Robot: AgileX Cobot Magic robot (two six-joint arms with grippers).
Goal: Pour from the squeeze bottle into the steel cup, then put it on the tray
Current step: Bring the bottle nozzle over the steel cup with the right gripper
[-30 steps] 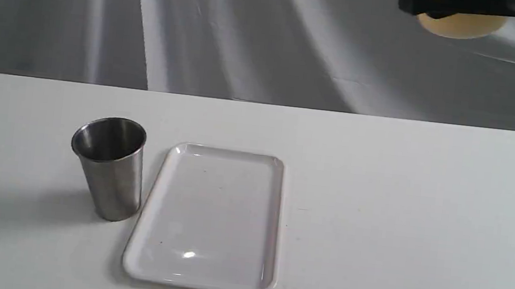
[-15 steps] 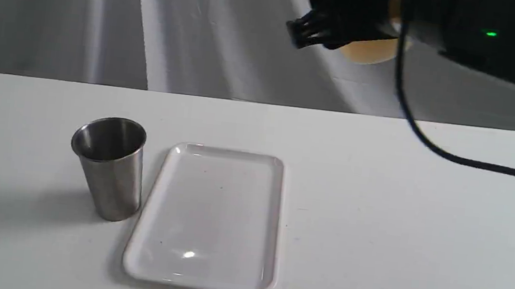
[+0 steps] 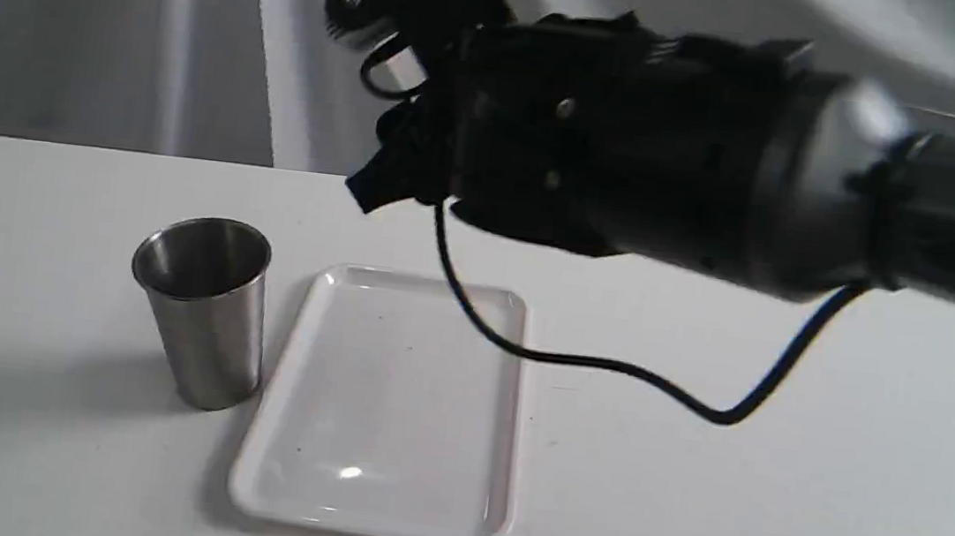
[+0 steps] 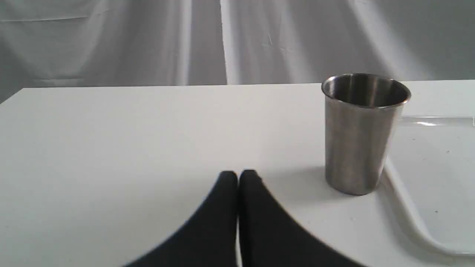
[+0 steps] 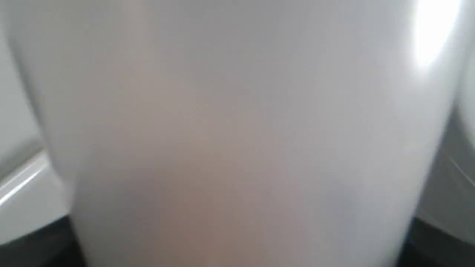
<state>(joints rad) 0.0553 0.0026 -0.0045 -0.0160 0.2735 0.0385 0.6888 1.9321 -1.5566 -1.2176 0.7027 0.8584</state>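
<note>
The steel cup [image 3: 202, 310] stands upright on the white table, just left of the white tray [image 3: 392, 401]. My right gripper [image 3: 362, 96] hangs high above the tray's far end, up and to the right of the cup. It is shut on the squeeze bottle [image 5: 237, 141], whose whitish, amber-tinted wall fills the right wrist view; in the exterior view the black arm hides most of the bottle. My left gripper [image 4: 237, 174] rests low over the table with its fingers shut together on nothing, a short way from the cup [image 4: 363, 137] and the tray [image 4: 426, 178].
A black cable [image 3: 609, 366] droops from the right arm and hangs over the tray's far right corner. A grey curtain [image 3: 112, 25] backs the table's far edge. The bare white table [image 3: 771, 512] extends to the right of the tray.
My right arm has swept in from the upper right to the left and lower, carrying the bottle to above the tray's far end. Cup and tray have not moved.
</note>
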